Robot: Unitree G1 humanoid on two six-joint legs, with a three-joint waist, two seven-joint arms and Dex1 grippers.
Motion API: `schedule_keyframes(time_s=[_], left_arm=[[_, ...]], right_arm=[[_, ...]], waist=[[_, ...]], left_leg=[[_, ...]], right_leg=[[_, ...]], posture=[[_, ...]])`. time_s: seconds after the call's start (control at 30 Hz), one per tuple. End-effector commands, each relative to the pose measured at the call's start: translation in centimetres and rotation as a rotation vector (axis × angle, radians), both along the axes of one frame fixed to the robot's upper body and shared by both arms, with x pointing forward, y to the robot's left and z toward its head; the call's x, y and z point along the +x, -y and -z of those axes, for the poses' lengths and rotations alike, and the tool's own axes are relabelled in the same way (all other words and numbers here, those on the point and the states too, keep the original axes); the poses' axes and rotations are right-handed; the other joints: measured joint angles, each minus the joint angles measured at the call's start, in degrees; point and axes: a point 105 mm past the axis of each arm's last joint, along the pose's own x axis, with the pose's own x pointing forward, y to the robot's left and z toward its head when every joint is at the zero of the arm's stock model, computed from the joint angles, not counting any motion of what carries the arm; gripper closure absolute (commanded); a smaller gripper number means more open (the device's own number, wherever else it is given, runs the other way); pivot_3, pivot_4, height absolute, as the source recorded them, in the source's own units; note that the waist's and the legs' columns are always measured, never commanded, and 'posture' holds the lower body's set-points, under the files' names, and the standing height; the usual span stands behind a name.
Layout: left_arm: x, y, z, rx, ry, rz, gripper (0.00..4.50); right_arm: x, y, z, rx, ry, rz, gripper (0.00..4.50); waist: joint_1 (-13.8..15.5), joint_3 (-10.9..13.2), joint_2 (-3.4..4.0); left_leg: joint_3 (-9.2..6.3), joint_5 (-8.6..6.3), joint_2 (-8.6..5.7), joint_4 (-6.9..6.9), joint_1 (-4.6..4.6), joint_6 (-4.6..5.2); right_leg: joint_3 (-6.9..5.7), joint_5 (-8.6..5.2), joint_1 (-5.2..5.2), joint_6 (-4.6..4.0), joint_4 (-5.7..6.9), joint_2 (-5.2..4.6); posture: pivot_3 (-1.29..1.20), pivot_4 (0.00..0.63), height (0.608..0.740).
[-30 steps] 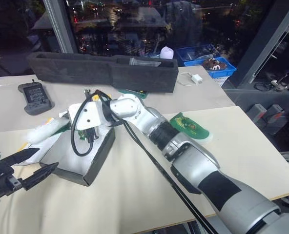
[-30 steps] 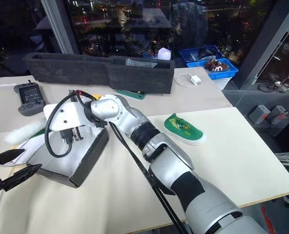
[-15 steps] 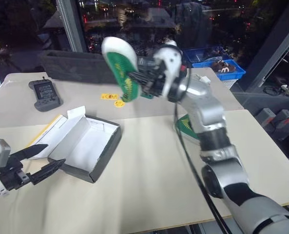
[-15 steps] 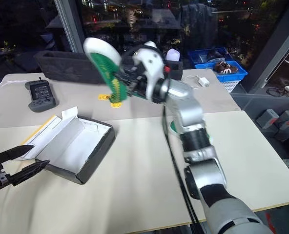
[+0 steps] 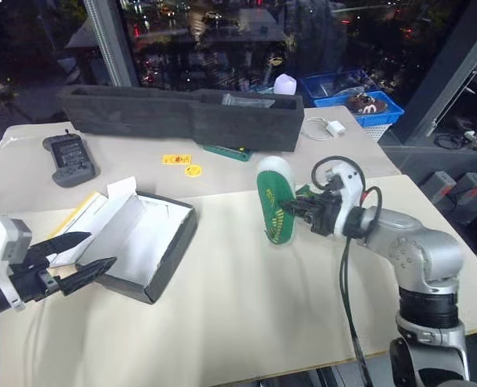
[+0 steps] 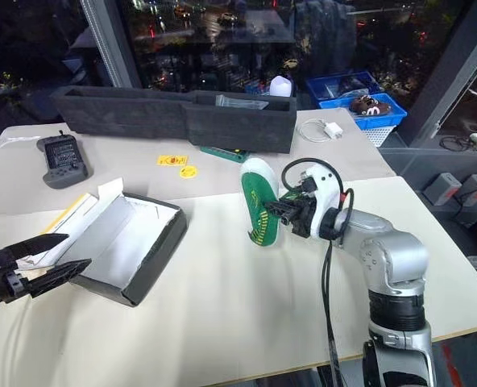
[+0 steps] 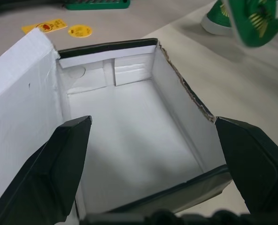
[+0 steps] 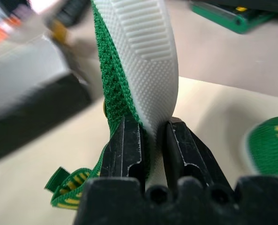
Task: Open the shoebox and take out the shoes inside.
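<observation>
A pale tabletop (image 5: 222, 322) before dark windows. The right gripper (image 5: 293, 211) is clamped on a shoe (image 5: 274, 201), held above the tabletop with its long axis near upright, toe up. A second shoe (image 7: 214, 21) seems to lie just behind it. The left gripper (image 5: 76, 258), spread wide, sits at the open shoebox (image 5: 146, 242), well left.

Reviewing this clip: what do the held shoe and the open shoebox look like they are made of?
Held shoe: green upper looks like knit or woven fabric, from its bumpy weave; the white sole looks like matte rubber or foam, moulded with ridges and fine dots.

Shoebox: likely cardboard, matte white inside and dark outside, with a frayed, torn-looking wall edge and folded flaps.
</observation>
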Motion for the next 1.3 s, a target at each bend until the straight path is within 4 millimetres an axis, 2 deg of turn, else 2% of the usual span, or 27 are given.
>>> schedule_keyframes(time_s=[0.03, 0.1, 0.2, 0.37, 0.5, 0.63, 0.8, 0.87, 1.0, 1.17, 1.3], left_arm=[[0.1, 0.1, -0.4, 0.020, 0.014, 0.016, 0.00], [0.2, 0.2, -0.4, 0.020, 0.011, 0.023, 0.00], [0.2, 0.2, -0.3, 0.023, 0.007, 0.029, 0.00], [0.4, 0.4, -0.1, 0.027, -0.001, 0.041, 0.00], [0.6, 0.4, 0.0, 0.024, -0.001, 0.047, 0.00], [0.7, 0.5, 0.0, 0.020, 0.004, 0.051, 0.00], [0.7, 0.4, 0.0, 0.020, 0.007, 0.055, 0.00], [0.7, 0.4, 0.0, 0.020, 0.009, 0.056, 0.00], [0.7, 0.4, 0.0, 0.019, 0.008, 0.060, 0.00], [0.9, 0.4, 0.1, 0.018, 0.006, 0.067, 0.00], [1.0, 0.8, 0.2, 0.012, 0.007, 0.086, 0.00]], right_arm=[[-2.6, 0.9, 2.0, 0.139, -0.161, -0.020, 4.30], [-3.6, 0.9, 3.4, 0.229, -0.268, -0.027, 4.30], [-4.1, 0.7, 4.8, 0.292, -0.362, -0.012, 4.30], [-3.5, 0.8, 9.2, 0.371, -0.570, 0.132, 4.30], [-2.6, 1.7, 11.2, 0.291, -0.663, 0.230, 4.30], [-1.0, 3.9, 12.4, 0.194, -0.720, 0.373, 4.30], [0.3, 6.3, 12.4, 0.146, -0.723, 0.464, 4.30], [0.6, 7.0, 12.1, 0.114, -0.713, 0.475, 4.30], [1.2, 7.4, 10.7, 0.043, -0.661, 0.427, 4.30], [3.2, 7.1, 7.3, -0.138, -0.495, 0.291, 4.30], [4.8, 7.2, 6.9, -0.312, -0.405, 0.194, 4.30]], waist=[[0.30, -0.01, -0.02], [0.46, 0.01, 0.01], [0.23, 0.04, 0.07], [0.16, 0.04, 0.08], [0.14, 0.00, 0.04], [0.12, -0.08, -0.04], [0.62, -0.18, -0.10], [0.72, -0.15, 0.07], [1.16, -0.29, 0.48], [1.37, -0.32, 0.85], [1.30, -0.35, 0.79]], left_leg=[[-0.01, 0.00, 0.00, -0.01, 0.00, 0.00], [-0.01, 0.00, -0.02, 0.00, -0.09, 0.00], [0.01, 0.00, -0.05, 0.02, -0.16, 0.00], [-0.02, 0.00, -0.03, 0.03, -0.07, 0.00], [-0.02, 0.00, -0.05, 0.04, -0.10, 0.00], [-0.01, 0.00, -0.07, 0.14, -0.09, 0.00], [-0.02, -0.01, -0.09, 0.27, -0.06, -0.01], [-0.04, -0.03, -0.08, 0.25, -0.08, -0.04], [0.08, -0.17, -0.20, 0.28, -0.30, -0.28], [0.31, -0.01, -0.58, 0.25, -0.59, -0.02], [0.37, 0.22, -0.85, 0.39, -1.07, 0.35]], right_leg=[[-0.01, 0.00, 0.01, 0.00, -0.01, 0.00], [0.00, -0.01, -0.03, -0.01, -0.05, -0.02], [0.05, 0.02, -0.07, 0.03, -0.07, -0.03], [0.03, -0.03, -0.02, -0.06, -0.08, -0.02], [0.05, -0.08, 0.02, -0.14, -0.15, -0.03], [0.08, -0.08, 0.11, -0.13, -0.23, -0.05], [0.08, -0.05, 0.24, -0.09, -0.36, -0.10], [0.04, 0.00, 0.27, 0.00, -0.77, -0.12], [0.04, 0.11, 0.32, 0.19, -1.38, -0.36], [-0.16, 0.35, 0.39, 0.60, -1.90, -0.99], [0.09, 0.60, 0.25, 1.01, -1.90, -1.09]], posture=[[0.00, 0.150, 0.730], [0.00, 0.150, 0.730], [0.00, 0.150, 0.730], [0.00, 0.150, 0.730], [0.00, 0.150, 0.730], [0.00, 0.150, 0.730], [0.00, 0.150, 0.730], [0.00, 0.150, 0.730], [0.00, 0.150, 0.730], [0.00, 0.150, 0.730], [0.00, 0.150, 0.730]])
